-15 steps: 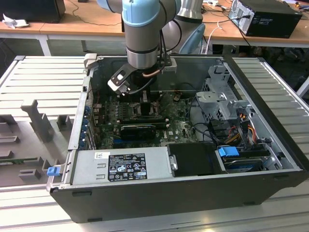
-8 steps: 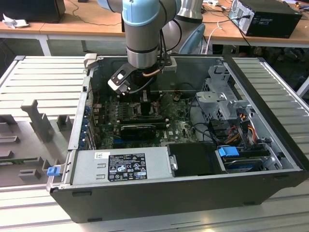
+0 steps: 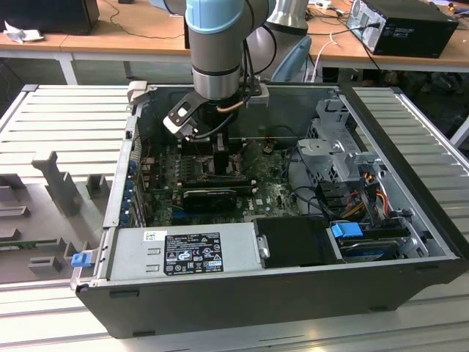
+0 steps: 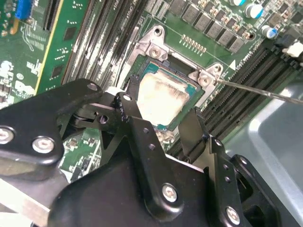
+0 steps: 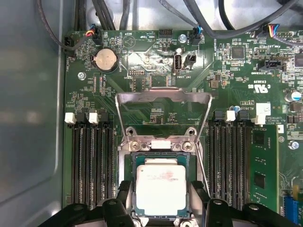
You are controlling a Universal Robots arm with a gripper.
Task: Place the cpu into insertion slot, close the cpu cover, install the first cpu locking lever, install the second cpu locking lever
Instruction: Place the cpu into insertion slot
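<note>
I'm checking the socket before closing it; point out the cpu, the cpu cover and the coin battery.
cpu (image 5: 161, 191): first wrist view, middle of its silver-grey top.
cpu cover (image 5: 163, 96): first wrist view, middle of the open frame's cross bar.
coin battery (image 5: 104, 60): first wrist view, centre of its round face.

Your exterior view looks down at an angle into the open computer case (image 3: 293, 293), arm (image 3: 216, 44) included. Both wrist views sit close above the green board (image 5: 227, 75) (image 4: 71, 52), the first square-on, the second seemingly tilted; they share the cpu (image 5: 160, 189) (image 4: 163, 97).
</note>
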